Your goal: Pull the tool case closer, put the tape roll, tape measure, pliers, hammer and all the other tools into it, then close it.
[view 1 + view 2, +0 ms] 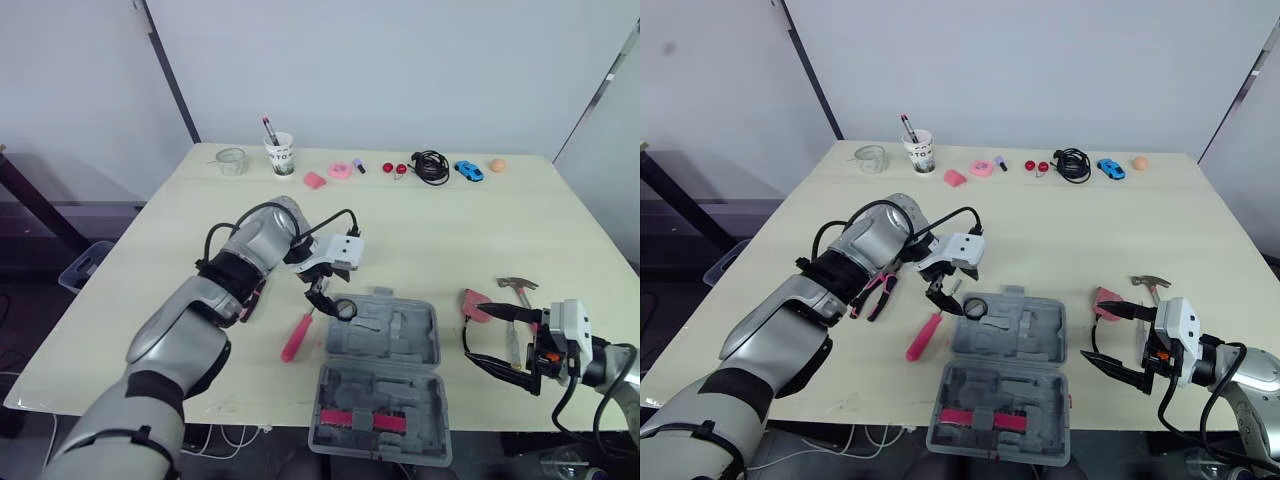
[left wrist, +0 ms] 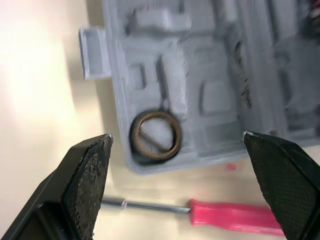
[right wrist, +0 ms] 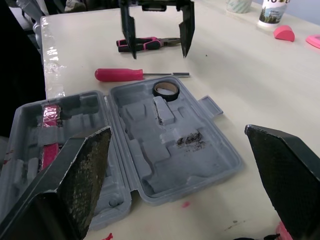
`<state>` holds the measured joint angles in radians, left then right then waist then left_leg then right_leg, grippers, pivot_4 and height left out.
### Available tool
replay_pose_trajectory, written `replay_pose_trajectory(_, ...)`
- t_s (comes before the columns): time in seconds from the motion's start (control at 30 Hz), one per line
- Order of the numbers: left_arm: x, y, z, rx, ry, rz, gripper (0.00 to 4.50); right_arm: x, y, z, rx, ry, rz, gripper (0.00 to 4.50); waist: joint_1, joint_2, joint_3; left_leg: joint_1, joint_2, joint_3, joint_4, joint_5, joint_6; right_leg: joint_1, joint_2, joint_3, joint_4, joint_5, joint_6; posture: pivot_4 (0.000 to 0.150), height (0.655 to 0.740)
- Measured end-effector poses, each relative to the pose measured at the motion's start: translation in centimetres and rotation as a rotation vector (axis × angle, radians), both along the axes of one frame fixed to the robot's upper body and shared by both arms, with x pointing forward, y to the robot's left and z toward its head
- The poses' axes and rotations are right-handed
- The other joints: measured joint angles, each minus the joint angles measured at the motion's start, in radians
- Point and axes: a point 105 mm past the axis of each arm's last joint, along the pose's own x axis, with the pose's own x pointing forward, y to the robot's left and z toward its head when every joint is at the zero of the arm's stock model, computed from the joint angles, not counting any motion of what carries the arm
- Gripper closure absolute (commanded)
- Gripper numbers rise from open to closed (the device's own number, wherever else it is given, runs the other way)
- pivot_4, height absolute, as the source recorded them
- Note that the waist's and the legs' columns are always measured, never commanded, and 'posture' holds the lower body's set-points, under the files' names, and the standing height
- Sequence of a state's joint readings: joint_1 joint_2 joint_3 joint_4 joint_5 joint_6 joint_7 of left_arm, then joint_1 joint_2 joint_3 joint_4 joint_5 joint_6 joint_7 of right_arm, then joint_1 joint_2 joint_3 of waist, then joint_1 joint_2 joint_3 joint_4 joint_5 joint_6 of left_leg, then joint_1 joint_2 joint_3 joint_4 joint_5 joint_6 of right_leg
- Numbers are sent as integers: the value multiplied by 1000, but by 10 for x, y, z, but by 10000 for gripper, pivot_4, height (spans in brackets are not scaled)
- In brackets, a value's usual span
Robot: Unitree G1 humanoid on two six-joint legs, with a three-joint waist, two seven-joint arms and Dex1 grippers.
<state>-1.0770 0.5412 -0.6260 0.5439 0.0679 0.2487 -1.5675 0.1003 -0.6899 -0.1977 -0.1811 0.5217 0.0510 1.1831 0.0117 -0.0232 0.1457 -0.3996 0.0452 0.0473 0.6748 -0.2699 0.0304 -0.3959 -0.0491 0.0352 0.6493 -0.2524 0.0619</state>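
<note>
Pale table, white wall beyond: grey tool case open, tape roll in its corner; left gripper splayed empty above case, right gripper splayed empty beside.

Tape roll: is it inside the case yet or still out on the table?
In. The black tape roll with brown core lies flat in a corner recess of the open grey plastic tool case.
</note>
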Motion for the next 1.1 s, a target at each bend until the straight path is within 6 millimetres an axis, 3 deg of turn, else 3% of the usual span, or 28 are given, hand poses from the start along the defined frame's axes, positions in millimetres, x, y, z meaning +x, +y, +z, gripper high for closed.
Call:
replay_pose_trajectory(0.23, -12, 2, -3, -309, 101, 34, 770, 2, 1, 0, 8, -17, -10, 0, -1, 0, 0, 1, 0, 0, 0, 0, 0, 0, 0, 0, 1, 0, 0, 1500, 7400)
replay_pose_trajectory(0.33, -13, 10, -15, -398, 131, 80, 770, 3, 3, 1, 15, -25, -10, 0, 0, 0, 0, 1, 0, 0, 0, 0, 0, 0, 0, 0, 1, 0, 0, 1500, 7400)
replay_pose_trajectory(0.57, -10, 14, -19, -498, 94, 93, 32037, 4, 4, 0, 19, -29, -14, 0, 2, 0, 0, 0, 0, 0, 1, 0, 0, 0, 0, 0, 1, 0, 0, 1500, 7400)
replay_pose_trajectory(0.9, -3, 20, -44, -530, 90, 147, 32037, 4, 9, -2, 27, -35, -17, 0, 2, 0, 0, 0, 0, 0, 1, 0, 0, 0, 0, 0, 1, 0, 0, 1500, 7400)
replay_pose_trajectory(1.1, 6, 12, -45, -578, 28, 163, 32037, 4, 10, -2, 32, -53, -16, 0, 2, 0, 0, 0, -1, 0, 1, 0, 0, 0, 0, 0, 1, 0, 0, 1500, 7400)
